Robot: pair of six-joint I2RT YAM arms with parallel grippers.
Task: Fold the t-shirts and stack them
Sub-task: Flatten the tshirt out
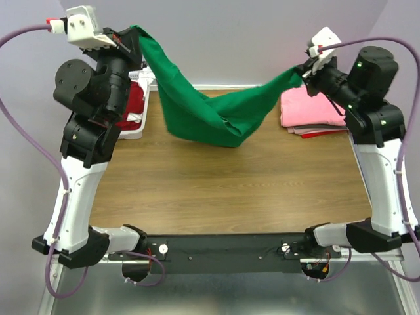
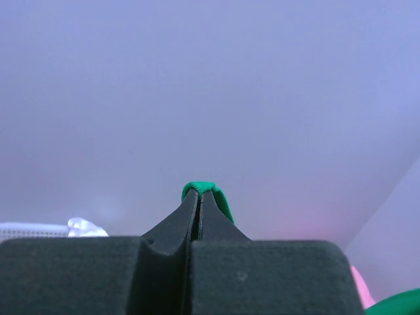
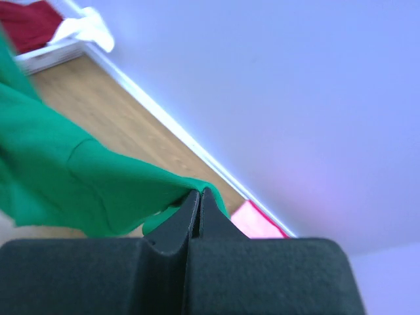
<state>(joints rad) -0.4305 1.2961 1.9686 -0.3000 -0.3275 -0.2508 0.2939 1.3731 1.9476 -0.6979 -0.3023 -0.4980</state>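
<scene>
Left gripper [image 2: 199, 193]: jaws closed tight, pinching an edge of the green t-shirt [image 1: 203, 111]. Right gripper [image 3: 200, 195]: jaws closed tight on another edge. The cloth sags between them.

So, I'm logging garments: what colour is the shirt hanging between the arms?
The t-shirt is bright green, clearest in the top external view.

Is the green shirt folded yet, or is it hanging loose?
Not folded: hanging loose. The green t-shirt sags between the left gripper and right gripper, whose shut jaws each pinch one edge.
</scene>
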